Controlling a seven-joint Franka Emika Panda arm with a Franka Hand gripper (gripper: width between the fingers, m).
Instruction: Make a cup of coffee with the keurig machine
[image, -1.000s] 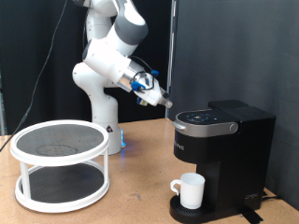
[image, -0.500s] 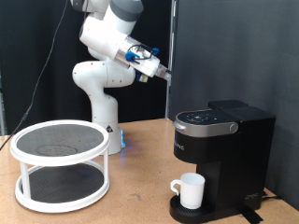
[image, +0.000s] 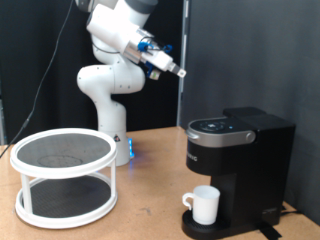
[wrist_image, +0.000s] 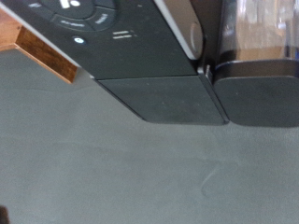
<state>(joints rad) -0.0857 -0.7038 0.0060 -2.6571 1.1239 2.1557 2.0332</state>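
above keurig machine (image: 238, 160): hand (image: 180, 73), maybe empty

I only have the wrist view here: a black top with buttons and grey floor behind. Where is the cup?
Observer: The cup stands on the round drip tray at the base of the keurig machine, under its front overhang.
Operator: Is the gripper touching the machine?
Observer: No. In the exterior view the gripper hangs in the air well above the machine, toward the exterior view's left of it, with nothing between its fingers.
Operator: Is the lid up?
Observer: No, the machine's top lies flat and closed.
Operator: Anything else on the table?
Observer: A white two-tier round stand sits at the exterior view's left, apart from the machine.
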